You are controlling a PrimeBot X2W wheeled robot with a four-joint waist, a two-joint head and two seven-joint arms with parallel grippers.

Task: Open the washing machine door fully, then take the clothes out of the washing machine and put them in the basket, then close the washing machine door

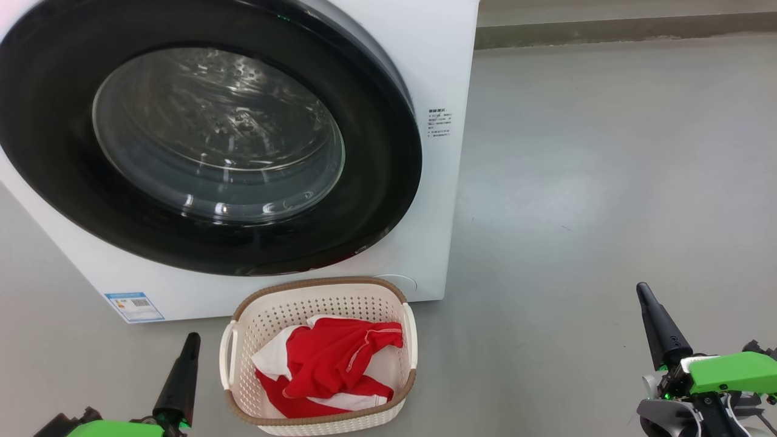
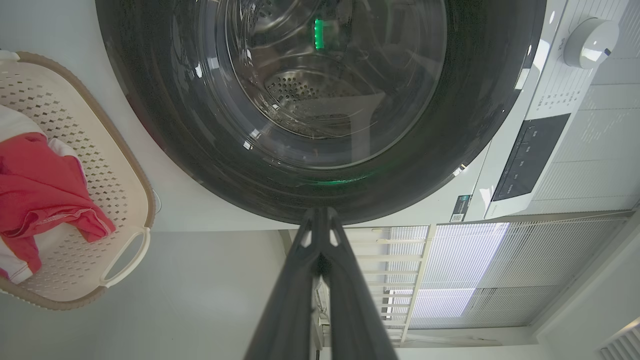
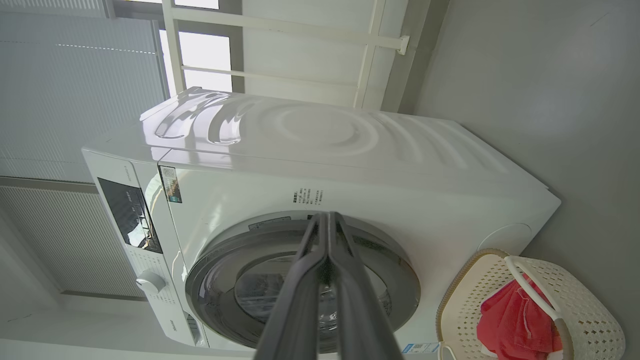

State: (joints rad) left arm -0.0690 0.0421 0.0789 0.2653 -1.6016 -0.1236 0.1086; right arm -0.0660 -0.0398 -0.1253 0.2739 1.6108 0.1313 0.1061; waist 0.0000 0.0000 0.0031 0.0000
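The white washing machine (image 1: 437, 73) stands ahead, its round black-rimmed door (image 1: 376, 200) lying flat against the front, glass bowl showing the steel drum. Red clothes with white trim (image 1: 331, 364) lie in the cream basket (image 1: 410, 340) on the floor just below the door. My left gripper (image 1: 191, 337) is shut and empty at the lower left, beside the basket's left handle. Low at the right, well away from the machine, my right gripper (image 1: 642, 290) is shut with nothing in it. The left wrist view has door (image 2: 450, 150), basket (image 2: 120, 145), clothes (image 2: 45, 195); the right wrist view has machine (image 3: 325, 165), basket (image 3: 590, 310).
Grey floor (image 1: 607, 182) stretches to the right of the machine up to a wall skirting (image 1: 607, 27). A blue label sticker (image 1: 133, 306) sits at the machine's lower left corner. A control panel and a dial (image 2: 590, 42) are on the machine's top front.
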